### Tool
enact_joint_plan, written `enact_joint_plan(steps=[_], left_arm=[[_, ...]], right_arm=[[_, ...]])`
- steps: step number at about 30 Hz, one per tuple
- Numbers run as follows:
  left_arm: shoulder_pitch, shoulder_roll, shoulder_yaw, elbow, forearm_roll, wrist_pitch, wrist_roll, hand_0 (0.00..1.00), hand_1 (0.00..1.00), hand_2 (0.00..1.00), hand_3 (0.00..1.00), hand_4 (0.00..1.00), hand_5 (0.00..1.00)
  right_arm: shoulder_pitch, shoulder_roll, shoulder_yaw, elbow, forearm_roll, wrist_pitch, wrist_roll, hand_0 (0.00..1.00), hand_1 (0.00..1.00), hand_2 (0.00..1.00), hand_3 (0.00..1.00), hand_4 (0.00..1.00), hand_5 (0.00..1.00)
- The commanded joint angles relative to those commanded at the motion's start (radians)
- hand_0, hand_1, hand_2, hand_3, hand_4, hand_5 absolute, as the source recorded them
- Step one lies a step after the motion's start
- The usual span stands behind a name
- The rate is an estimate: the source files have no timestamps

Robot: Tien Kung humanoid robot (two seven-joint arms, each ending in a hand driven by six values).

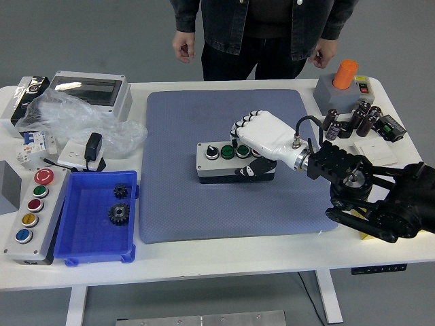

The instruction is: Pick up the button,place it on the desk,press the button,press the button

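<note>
A grey button box (219, 160) with one black knob and green buttons lies on the blue-grey mat (204, 115) at the table's middle. My right hand (242, 151), white with a black arm, is curled over the box's right end. Its fingers (239, 129) rest on the top and far side, and the thumb lies against the front face. The hand hides the box's right part. The left arm is out of view.
A person stands at the far side with both hands (182, 47) hanging down. At the left are a blue bin (92, 234) with two gears, a five-button panel (32, 210), a plastic bag and a grey enclosure (92, 92). At the right are an orange-capped box (342, 85), capacitors (350, 119) and a white switch.
</note>
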State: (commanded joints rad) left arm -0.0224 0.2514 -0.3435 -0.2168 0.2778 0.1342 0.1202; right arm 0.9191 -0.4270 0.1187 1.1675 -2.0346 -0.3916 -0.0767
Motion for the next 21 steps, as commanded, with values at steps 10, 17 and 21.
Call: enact_joint_plan(steps=[10,17,21], left_arm=[[-0.003,0.002,0.001,0.000,0.001,0.000,0.000,0.665,0.691,0.617,0.644,0.642,0.385],[-0.004,-0.001,0.000,-0.001,0.003,0.000,0.000,0.665,0.691,0.617,0.643,0.639,0.383],[-0.003,-0.002,0.001,-0.001,0.003,0.001,0.000,0.665,0.691,0.617,0.643,0.639,0.383]], right_arm=[[0.003,-0.004,-0.007,0.010,-0.004,0.001,0.008,0.672,0.689,0.742,0.820,0.743,0.123],[-0.011,-0.077,0.097,0.134,0.030,0.064,-0.008,0.671,0.694,0.773,0.842,0.730,0.110],[-0.054,-0.140,0.188,0.236,0.115,0.110,-0.017,0.671,0.694,0.773,0.842,0.730,0.110]])
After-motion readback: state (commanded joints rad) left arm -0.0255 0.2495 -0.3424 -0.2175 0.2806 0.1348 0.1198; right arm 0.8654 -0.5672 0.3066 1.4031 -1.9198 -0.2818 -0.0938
